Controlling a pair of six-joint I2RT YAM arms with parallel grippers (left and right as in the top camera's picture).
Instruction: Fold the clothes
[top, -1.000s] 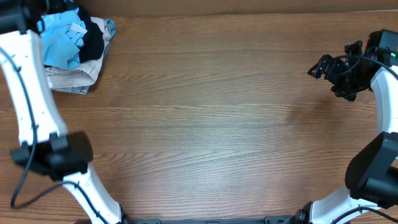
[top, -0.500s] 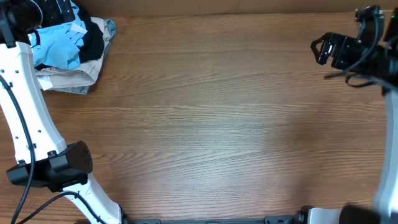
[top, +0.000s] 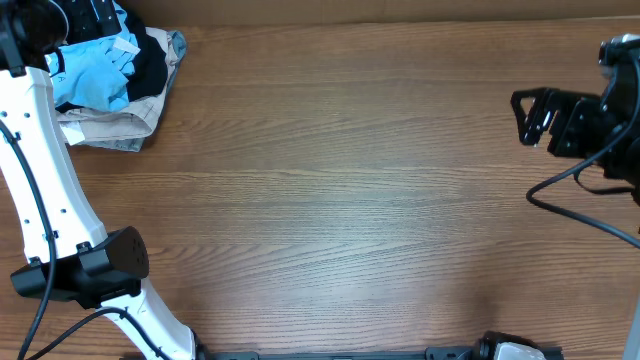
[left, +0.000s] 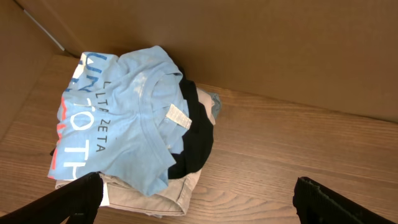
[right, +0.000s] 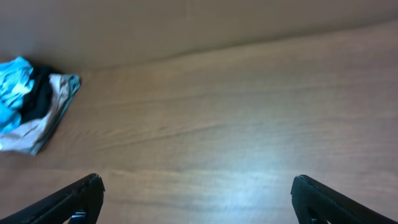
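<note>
The clothes, a crumpled sky-blue T-shirt (left: 124, 124) with white lettering, lie on top of a pile in the table's far left corner (top: 95, 78). The right wrist view catches the shirt small at its left edge (right: 12, 93). My left gripper (left: 199, 194) hovers over the near side of the pile, jaws wide open and empty, touching nothing. From overhead it shows at the top left (top: 92, 18). My right gripper (top: 527, 117) hangs open and empty over bare wood at the far right (right: 196, 186), well away from the shirt.
Under the shirt lie a black garment (left: 196, 134) and a beige garment (left: 180, 190). A brown cardboard wall (left: 280, 43) runs along the table's far edge and closes in the left corner. Wooden tabletop (top: 340, 200) spreads between the two arms.
The left wrist moved slightly nearer over the pile, then held still. The right gripper swung toward the far edge, then back nearer and slightly right.
</note>
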